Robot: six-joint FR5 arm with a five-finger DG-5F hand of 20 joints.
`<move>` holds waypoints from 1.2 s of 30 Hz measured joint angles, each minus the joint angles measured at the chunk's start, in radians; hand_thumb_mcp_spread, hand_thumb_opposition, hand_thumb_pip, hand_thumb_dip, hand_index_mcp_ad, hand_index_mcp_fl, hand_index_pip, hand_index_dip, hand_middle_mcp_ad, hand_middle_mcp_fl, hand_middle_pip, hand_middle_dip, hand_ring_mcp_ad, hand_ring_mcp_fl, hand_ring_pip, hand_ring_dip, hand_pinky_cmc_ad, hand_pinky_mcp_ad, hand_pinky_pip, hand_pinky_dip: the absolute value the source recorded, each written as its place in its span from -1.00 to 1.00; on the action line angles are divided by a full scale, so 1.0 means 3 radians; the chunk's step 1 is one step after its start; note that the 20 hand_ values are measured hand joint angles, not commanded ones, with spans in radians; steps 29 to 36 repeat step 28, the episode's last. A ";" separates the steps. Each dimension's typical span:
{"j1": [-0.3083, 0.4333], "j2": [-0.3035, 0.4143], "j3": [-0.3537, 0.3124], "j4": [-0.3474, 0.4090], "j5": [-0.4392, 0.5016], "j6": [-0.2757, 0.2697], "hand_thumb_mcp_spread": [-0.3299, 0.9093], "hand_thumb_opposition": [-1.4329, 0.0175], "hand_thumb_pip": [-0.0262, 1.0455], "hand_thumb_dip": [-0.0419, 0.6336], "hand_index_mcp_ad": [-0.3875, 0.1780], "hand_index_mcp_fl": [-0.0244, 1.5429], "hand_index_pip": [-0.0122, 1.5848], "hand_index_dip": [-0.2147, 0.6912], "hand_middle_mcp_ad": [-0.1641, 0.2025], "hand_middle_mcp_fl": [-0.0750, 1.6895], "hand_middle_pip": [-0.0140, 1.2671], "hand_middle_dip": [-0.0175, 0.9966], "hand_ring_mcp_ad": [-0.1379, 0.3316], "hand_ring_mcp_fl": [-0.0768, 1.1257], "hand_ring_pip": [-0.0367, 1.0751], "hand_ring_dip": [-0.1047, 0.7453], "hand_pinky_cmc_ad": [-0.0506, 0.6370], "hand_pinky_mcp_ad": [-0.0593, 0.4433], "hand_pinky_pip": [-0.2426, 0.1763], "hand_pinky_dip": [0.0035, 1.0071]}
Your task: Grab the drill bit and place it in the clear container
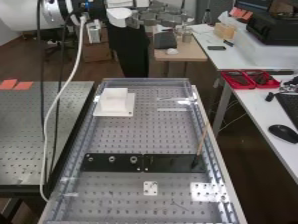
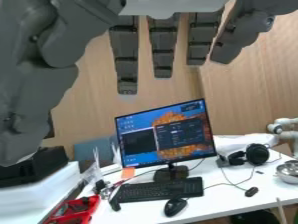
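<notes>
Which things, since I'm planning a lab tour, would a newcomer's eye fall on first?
Probably the hand, its dark fingers hanging straight into the wrist view, with a lit monitor standing on the desk beyond. In the high view, a black strip lies across the perforated board, and a white block sits near its far left corner.

The high view looks from above the near end of the perforated worktop [image 1: 120, 135], slanting down along it, well apart from the robot hand [image 1: 159, 17]. The wrist view looks from close beside the robot hand [image 2: 163, 47], out past its fingers, facing a monitor [image 2: 166, 134]. Both share the side desk [image 2: 216, 204], with its red tray [image 2: 88, 204], keyboard [image 2: 156, 191] and mouse [image 2: 175, 206].
</notes>
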 joint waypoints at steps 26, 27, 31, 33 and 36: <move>0.0109 0.0181 -0.0093 -0.0084 0.0173 -0.0265 -0.04 0.10 -0.62 -0.76 0.24 -0.75 -0.90 -0.06 0.39 -0.80 -0.77 -0.69 0.43 -0.76 -0.76 -0.73 -0.05 -0.03 -0.37 -0.48; 0.0110 0.0183 -0.0095 -0.0078 0.0173 -0.0265 -0.04 0.10 -0.62 -0.76 0.24 -0.75 -0.90 -0.06 0.39 -0.80 -0.77 -0.69 0.43 -0.76 -0.76 -0.73 -0.05 -0.04 -0.37 -0.48; 0.0112 0.0185 -0.0097 -0.0070 0.0174 -0.0265 -0.04 0.10 -0.62 -0.76 0.24 -0.75 -0.90 -0.06 0.39 -0.80 -0.77 -0.69 0.43 -0.76 -0.76 -0.73 -0.05 -0.04 -0.37 -0.48; 0.0112 0.0185 -0.0097 -0.0070 0.0174 -0.0265 -0.04 0.10 -0.62 -0.76 0.24 -0.75 -0.90 -0.06 0.39 -0.80 -0.77 -0.69 0.43 -0.76 -0.76 -0.73 -0.05 -0.04 -0.37 -0.48; 0.0112 0.0185 -0.0097 -0.0070 0.0174 -0.0265 -0.04 0.10 -0.62 -0.76 0.24 -0.75 -0.90 -0.06 0.39 -0.80 -0.77 -0.69 0.43 -0.76 -0.76 -0.73 -0.05 -0.04 -0.37 -0.48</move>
